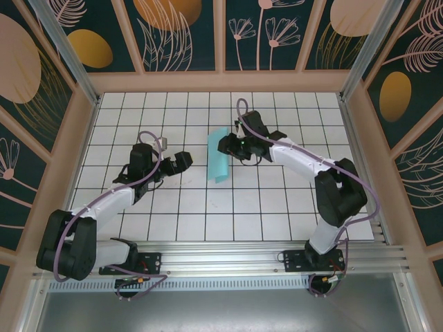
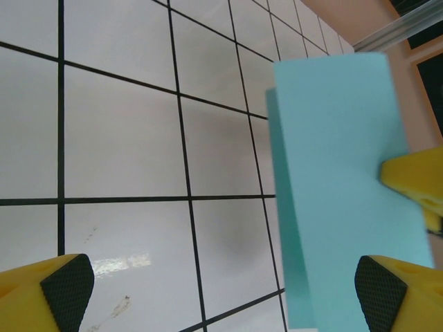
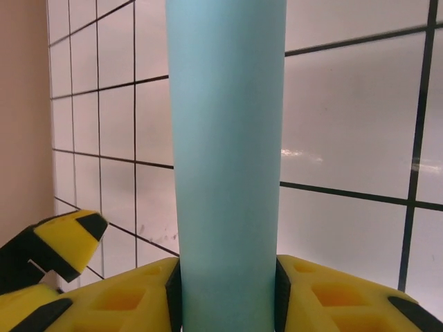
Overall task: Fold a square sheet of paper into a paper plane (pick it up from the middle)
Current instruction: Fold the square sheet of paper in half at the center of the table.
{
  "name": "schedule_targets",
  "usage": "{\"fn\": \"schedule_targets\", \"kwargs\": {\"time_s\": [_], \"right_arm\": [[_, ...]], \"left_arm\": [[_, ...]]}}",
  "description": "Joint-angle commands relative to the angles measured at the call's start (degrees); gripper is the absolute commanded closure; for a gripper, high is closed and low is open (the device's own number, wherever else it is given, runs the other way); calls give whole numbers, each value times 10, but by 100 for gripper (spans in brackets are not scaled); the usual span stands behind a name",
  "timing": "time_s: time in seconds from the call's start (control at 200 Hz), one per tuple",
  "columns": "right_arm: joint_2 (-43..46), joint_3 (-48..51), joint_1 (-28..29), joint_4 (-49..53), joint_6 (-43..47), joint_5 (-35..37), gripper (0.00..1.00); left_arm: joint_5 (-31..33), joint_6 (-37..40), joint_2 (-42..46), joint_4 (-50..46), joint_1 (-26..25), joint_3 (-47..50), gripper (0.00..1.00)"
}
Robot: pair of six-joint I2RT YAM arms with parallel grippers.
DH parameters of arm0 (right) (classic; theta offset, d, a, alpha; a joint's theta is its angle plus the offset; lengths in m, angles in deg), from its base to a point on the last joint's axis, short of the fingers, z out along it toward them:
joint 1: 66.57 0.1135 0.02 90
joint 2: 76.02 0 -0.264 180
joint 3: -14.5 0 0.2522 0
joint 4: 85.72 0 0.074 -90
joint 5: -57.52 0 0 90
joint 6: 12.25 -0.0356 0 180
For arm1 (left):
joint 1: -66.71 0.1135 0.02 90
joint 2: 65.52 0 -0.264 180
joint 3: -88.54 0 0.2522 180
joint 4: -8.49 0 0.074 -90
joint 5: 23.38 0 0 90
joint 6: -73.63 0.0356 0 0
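Fingers [image 3: 332, 297] of the right gripper [image 1: 226, 146] are pressed on the paper [image 1: 219, 158], pinching it between them near one end. Paper is folded over into a long cyan strip that runs away from that grip over the gridded table [image 1: 277, 207], near its middle. Left gripper [image 1: 182, 162] sits just left of the strip, jaws spread wide and holding nothing; in its wrist view one pad [image 2: 377, 294] overlaps the strip's near corner, contact unclear
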Motion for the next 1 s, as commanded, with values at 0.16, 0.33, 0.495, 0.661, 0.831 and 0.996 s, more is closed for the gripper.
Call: {"fn": "schedule_targets", "kwargs": {"time_s": [0.16, 0.33, 0.495, 0.661, 0.831, 0.996], "right_arm": [[-14, 107, -17, -107, -55, -39, 59], [-13, 133, -20, -80, -37, -1, 52], [19, 150, -40, -65, -10, 21, 42], [38, 150, -49, -24, 5, 58, 38], [26, 152, -50, -5, 7, 69, 38], [25, 156, -50, 14, 3, 93, 38]], "left_arm": [[-49, -5, 3, 38, -2, -12, 1], [-72, -3, -7, 42, -2, -16, 1], [-87, -3, -17, 44, -3, -21, 2], [-93, 4, -29, 37, -12, -33, 7], [-87, 11, -46, 33, -34, -50, 13], [-80, 17, -72, 24, -66, -71, 17]]}}
